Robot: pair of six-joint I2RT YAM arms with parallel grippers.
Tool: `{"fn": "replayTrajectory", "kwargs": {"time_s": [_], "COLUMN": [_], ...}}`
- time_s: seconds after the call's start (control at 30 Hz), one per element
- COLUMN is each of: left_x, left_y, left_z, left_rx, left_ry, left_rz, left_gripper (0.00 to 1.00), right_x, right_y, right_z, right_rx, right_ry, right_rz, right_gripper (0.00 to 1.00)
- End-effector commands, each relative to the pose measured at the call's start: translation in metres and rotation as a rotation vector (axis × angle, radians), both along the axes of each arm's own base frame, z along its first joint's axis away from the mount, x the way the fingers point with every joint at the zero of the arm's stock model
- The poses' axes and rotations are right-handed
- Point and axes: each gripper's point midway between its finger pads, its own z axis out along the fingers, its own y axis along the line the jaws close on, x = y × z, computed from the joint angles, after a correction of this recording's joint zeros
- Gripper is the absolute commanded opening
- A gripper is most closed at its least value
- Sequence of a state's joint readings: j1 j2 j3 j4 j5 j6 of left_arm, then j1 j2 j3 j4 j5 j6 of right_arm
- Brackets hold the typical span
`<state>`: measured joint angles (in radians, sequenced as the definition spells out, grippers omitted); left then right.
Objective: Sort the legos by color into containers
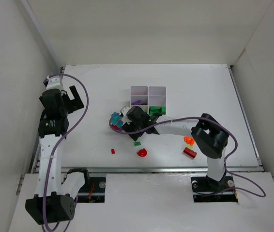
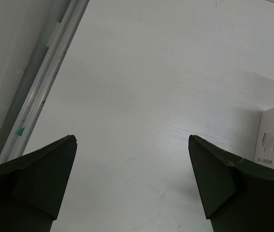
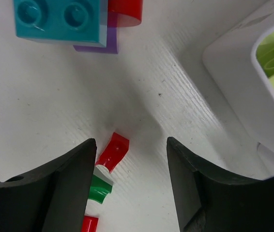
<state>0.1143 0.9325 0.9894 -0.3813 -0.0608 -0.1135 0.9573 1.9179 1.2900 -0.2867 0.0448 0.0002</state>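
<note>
Care with aim: overhead, hold the right gripper [image 1: 126, 114] low over loose legos [image 1: 114, 118] beside the tray [image 1: 148, 90]; left wrist, leave the left gripper [image 2: 132, 145] idle, jaws spread wide; right wrist, centre half-spread, empty jaws on the red lego [image 3: 113, 151] before pinching.

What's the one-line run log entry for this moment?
left gripper: open, empty | right gripper: open, over red lego | tray: partly filled, legos loose outside

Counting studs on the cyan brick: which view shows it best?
Right wrist: the cyan brick sits large at top left, two studs clear. Top external shows it only as a tiny patch; left wrist misses it.
</note>
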Motion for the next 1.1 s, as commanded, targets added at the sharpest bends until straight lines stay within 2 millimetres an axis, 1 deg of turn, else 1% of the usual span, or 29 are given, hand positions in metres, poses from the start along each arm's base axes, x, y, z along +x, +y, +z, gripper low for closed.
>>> {"fn": "replayTrajectory", "kwargs": {"time_s": [0.0, 0.03, 0.1, 0.13, 0.2, 0.23, 0.27, 0.3, 0.33, 0.37, 0.4, 0.47, 0.5, 0.53, 0.57, 0.6, 0.63, 0.7, 0.73, 0.77, 0.8, 0.83, 0.87, 0.9, 0.93, 0.97, 1.0, 1.03, 1.07], "left_x": [0.001, 0.001, 0.001, 0.001, 0.001, 0.001, 0.001, 0.001, 0.001, 0.001, 0.001, 0.001, 0.001, 0.001, 0.001, 0.001, 0.001, 0.001, 0.001, 0.001, 0.001, 0.0, 0.0, 0.0, 0.0, 0.0, 0.0, 0.0, 0.0], "left_y": [0.002, 0.002, 0.002, 0.002, 0.002, 0.002, 0.002, 0.002, 0.002, 0.002, 0.002, 0.002, 0.002, 0.002, 0.002, 0.002, 0.002, 0.002, 0.001, 0.001, 0.001, 0.003, 0.001, 0.001, 0.0, 0.003, 0.003, 0.003, 0.003], "left_z": [0.015, 0.015, 0.015, 0.015, 0.015, 0.015, 0.015, 0.011, 0.011, 0.011, 0.011, 0.011, 0.011, 0.011, 0.011, 0.011, 0.011, 0.011, 0.006, 0.006, 0.006, 0.002, 0.002, 0.002, 0.002, 0.002, 0.002, 0.002, 0.002], "left_rx": [0.005, 0.005, 0.005, 0.005, 0.005, 0.005, 0.005, 0.004, 0.004, 0.004, 0.004, 0.004, 0.004, 0.004, 0.004, 0.004, 0.004, 0.004, -0.001, -0.001, -0.001, -0.002, -0.006, -0.006, -0.01, -0.01, -0.01, -0.01, -0.01], "left_ry": [-0.066, -0.066, -0.066, -0.066, -0.066, -0.066, -0.066, -0.057, -0.056, -0.056, -0.056, -0.056, -0.056, -0.056, -0.056, -0.056, -0.056, -0.056, -0.048, -0.048, -0.048, -0.039, -0.039, -0.039, -0.04, -0.04, -0.04, -0.04, -0.04], "left_rz": [0.011, 0.011, 0.011, 0.011, 0.011, 0.011, 0.011, 0.011, 0.011, 0.011, 0.011, 0.011, 0.011, 0.011, 0.011, 0.011, 0.011, 0.011, 0.002, 0.002, 0.002, 0.011, 0.002, 0.002, -0.006, 0.003, 0.003, 0.003, 0.003], "left_gripper": [1.0, 1.0, 1.0, 1.0, 1.0, 1.0, 1.0, 1.0, 1.0, 1.0, 1.0, 1.0, 1.0, 1.0, 1.0, 1.0, 1.0, 1.0, 1.0, 1.0, 1.0, 1.0, 1.0, 1.0, 1.0, 1.0, 1.0, 1.0, 1.0], "right_x": [0.001, 0.004, 0.004, 0.002, -0.002, -0.006, -0.008, -0.008, -0.01, -0.01, -0.01, -0.01, -0.009, -0.008, -0.004, 0.0, 0.004, 0.014, 0.022, 0.026, 0.03, 0.039, 0.047, 0.058, 0.066, 0.083, 0.093, 0.103, 0.118], "right_y": [0.011, 0.01, 0.003, 0.005, -0.001, 0.002, -0.002, -0.002, -0.004, -0.004, -0.004, -0.004, -0.004, -0.003, -0.002, -0.004, -0.002, 0.0, 0.003, 0.003, 0.002, 0.0, 0.003, -0.002, -0.006, -0.011, -0.014, -0.016, -0.021], "right_z": [0.006, 0.009, -0.002, -0.002, -0.007, -0.007, -0.013, -0.009, -0.012, -0.012, -0.008, -0.008, -0.003, 0.001, 0.004, 0.012, 0.029, 0.057, 0.078, 0.102, 0.116, 0.133, 0.16, 0.166, 0.179, 0.193, 0.198, 0.201, 0.201], "right_rx": [0.006, 0.002, -0.044, -0.046, -0.063, -0.063, -0.076, -0.068, -0.073, -0.073, -0.065, -0.061, -0.056, -0.048, -0.047, -0.042, -0.015, 0.014, 0.038, 0.057, 0.064, 0.074, 0.118, 0.099, 0.104, 0.119, 0.084, 0.067, 0.055], "right_ry": [-0.015, -0.024, -0.008, -0.011, 0.006, 0.006, 0.013, 0.009, 0.019, 0.019, 0.014, 0.018, 0.006, 0.002, -0.014, -0.039, -0.07, -0.136, -0.185, -0.24, -0.278, -0.337, -0.404, -0.456, -0.504, -0.568, -0.618, -0.639, -0.645], "right_rz": [-0.006, -0.025, -0.047, -0.053, -0.06, -0.051, -0.051, -0.051, -0.06, -0.06, -0.06, -0.067, -0.073, -0.073, -0.082, -0.097, -0.108, -0.107, -0.112, -0.094, -0.093, -0.112, -0.124, -0.123, -0.135, -0.168, -0.149, -0.147, -0.143], "right_gripper": [0.65, 0.64, 0.63, 0.62, 0.6, 0.59, 0.55, 0.52, 0.49, 0.45, 0.37, 0.26, 0.11, 0.03, 0.0, 0.0, 0.0, 0.0, 0.0, 0.0, 0.0, 0.0, 0.0, 0.0, 0.0, 0.0, 0.0, 0.0, 0.0]}}
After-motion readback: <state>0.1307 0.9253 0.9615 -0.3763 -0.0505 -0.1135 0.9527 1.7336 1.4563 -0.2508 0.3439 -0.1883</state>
